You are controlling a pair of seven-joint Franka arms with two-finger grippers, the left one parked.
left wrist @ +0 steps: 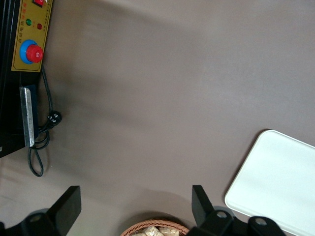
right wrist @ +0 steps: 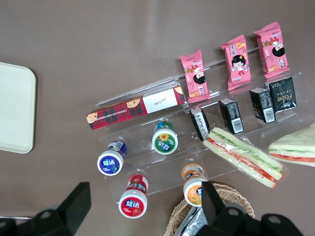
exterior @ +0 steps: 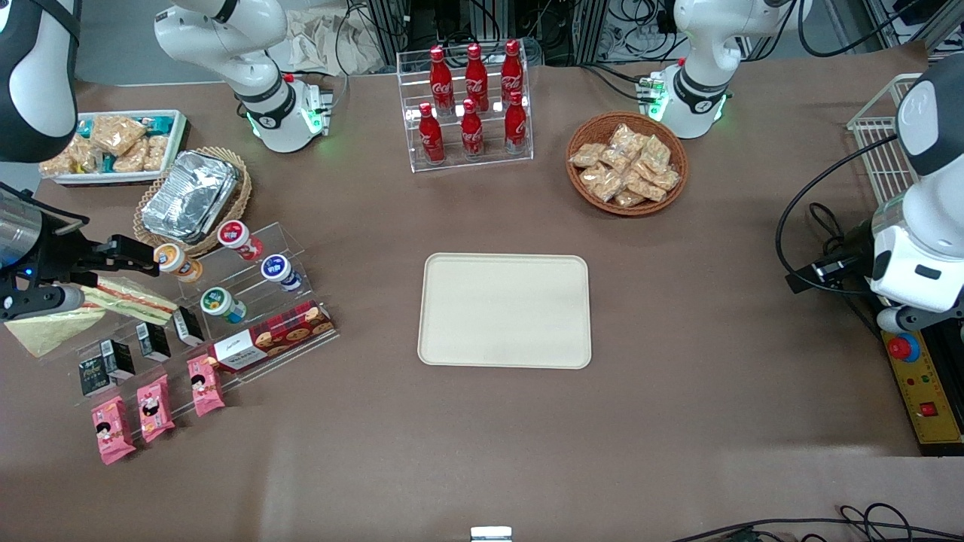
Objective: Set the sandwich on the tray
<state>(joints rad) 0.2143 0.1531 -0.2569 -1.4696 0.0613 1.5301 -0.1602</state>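
Nearest, the sandwich lay at the working arm's end of the table, just beside the longer wedge sandwich, which lay slightly farther from the camera. The tray sat mid-table, well apart from both. Farther still, the gripper hovered above the lidded cups, its fingers spread wide and gripping nothing.

Table: brown cloth, fills view
Rack: white wire, 3 o'clock edge
Cables: 12 o'clock, off table
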